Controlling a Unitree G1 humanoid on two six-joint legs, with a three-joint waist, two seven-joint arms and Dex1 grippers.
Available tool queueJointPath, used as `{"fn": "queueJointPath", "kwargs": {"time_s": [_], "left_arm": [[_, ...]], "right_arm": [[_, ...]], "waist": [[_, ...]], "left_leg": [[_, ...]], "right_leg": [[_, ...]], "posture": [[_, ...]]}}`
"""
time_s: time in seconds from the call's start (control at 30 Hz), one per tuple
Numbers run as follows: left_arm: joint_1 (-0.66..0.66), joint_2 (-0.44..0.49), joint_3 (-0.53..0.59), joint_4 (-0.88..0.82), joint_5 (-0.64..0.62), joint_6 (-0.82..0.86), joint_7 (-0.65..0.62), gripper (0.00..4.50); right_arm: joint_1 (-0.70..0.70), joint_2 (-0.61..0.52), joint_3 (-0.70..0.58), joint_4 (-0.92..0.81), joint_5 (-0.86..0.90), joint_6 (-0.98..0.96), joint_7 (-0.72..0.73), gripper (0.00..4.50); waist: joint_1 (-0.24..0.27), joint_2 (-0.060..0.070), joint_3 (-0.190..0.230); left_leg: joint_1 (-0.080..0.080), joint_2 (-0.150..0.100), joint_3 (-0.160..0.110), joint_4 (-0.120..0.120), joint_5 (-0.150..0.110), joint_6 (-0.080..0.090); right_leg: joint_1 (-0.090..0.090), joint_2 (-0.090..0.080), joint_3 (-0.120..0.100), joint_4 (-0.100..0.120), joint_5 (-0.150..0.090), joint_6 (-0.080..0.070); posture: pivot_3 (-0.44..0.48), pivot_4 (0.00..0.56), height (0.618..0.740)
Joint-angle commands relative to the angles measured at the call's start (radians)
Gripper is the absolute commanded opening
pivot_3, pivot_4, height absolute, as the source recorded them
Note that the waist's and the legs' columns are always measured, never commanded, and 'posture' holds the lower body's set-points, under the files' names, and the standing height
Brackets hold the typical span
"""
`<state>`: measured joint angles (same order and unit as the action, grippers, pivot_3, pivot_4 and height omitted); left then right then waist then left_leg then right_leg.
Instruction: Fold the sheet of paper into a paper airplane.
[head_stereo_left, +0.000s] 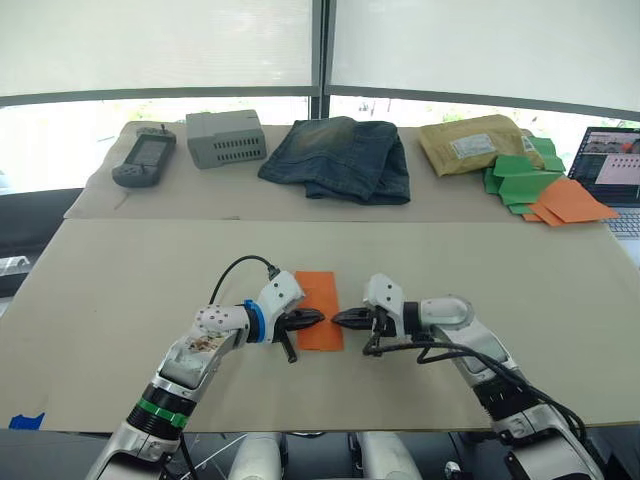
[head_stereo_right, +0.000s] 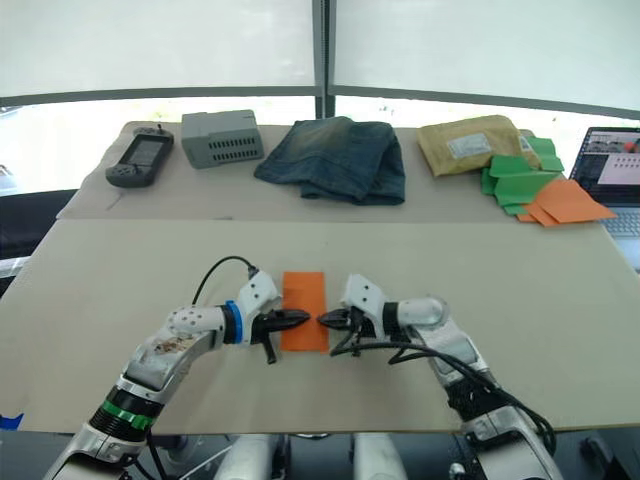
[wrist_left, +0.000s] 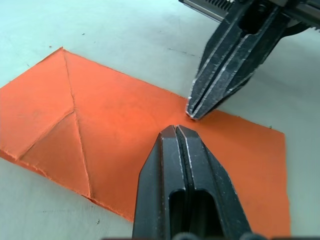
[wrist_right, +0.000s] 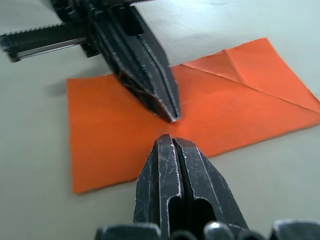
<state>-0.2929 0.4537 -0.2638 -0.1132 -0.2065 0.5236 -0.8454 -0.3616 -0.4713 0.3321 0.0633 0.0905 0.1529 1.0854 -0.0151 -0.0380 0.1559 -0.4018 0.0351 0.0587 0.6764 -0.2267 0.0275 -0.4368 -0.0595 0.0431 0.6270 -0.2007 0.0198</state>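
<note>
The sheet of paper (head_stereo_left: 318, 300) lies flat on the beige table (head_stereo_left: 120, 300) in front of me, folded into a narrow bright orange rectangle with diagonal creased flaps at its far end (wrist_left: 60, 125). My left gripper (head_stereo_left: 318, 319) is shut, its tips over the near half of the paper. Facing it from the right, my right gripper (head_stereo_left: 338, 318) is also shut, with its tips over the paper's right half. Their tips almost meet, as the left wrist view (wrist_left: 175, 131) and the right wrist view (wrist_right: 167, 139) show. Neither holds anything between its fingers.
Along the back of the table lie a handheld device (head_stereo_left: 145, 155), a grey box (head_stereo_left: 226, 138), folded jeans (head_stereo_left: 340, 158), a padded envelope (head_stereo_left: 478, 143), green paper shapes (head_stereo_left: 522, 175) and paler orange pieces (head_stereo_left: 570, 203). A laptop (head_stereo_left: 612, 170) stands at the far right.
</note>
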Motion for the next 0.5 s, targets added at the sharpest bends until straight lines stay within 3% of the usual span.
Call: {"fn": "queueJointPath", "kwargs": {"time_s": [0.03, 0.3, 0.5], "left_arm": [[0.012, 0.021, 0.009, 0.022, 0.003, 0.019, 0.0, 0.02], [0.029, 0.022, 0.019, 0.016, -0.011, 0.026, 0.007, 0.02], [0.026, 0.016, 0.038, 0.011, -0.037, 0.034, 0.013, 0.02]], "right_arm": [[0.073, -0.061, 0.064, -0.078, -0.025, 0.057, 0.052, 0.0], [0.166, -0.122, 0.069, -0.22, 0.003, 0.126, 0.044, 0.0], [0.116, -0.167, -0.096, -0.337, 0.139, 0.251, 0.027, 0.0]], "waist": [[0.0, 0.0, 0.0], [0.0, -0.001, -0.001], [0.002, -0.002, 0.0]], "left_leg": [[0.0, 0.0, 0.0, 0.0, 0.0, 0.0], [0.001, 0.001, 0.0, -0.002, 0.0, 0.0], [0.0, 0.0, 0.0, -0.002, 0.0, 0.0]], "right_leg": [[0.0, 0.0, 0.0, 0.0, 0.0, 0.0], [0.0, 0.0, 0.0, -0.001, -0.001, -0.001], [-0.001, 0.0, -0.001, -0.001, -0.001, -0.001]], "posture": [[0.0, 0.15, 0.722], [0.0, 0.15, 0.722], [0.0, 0.15, 0.722]]}}
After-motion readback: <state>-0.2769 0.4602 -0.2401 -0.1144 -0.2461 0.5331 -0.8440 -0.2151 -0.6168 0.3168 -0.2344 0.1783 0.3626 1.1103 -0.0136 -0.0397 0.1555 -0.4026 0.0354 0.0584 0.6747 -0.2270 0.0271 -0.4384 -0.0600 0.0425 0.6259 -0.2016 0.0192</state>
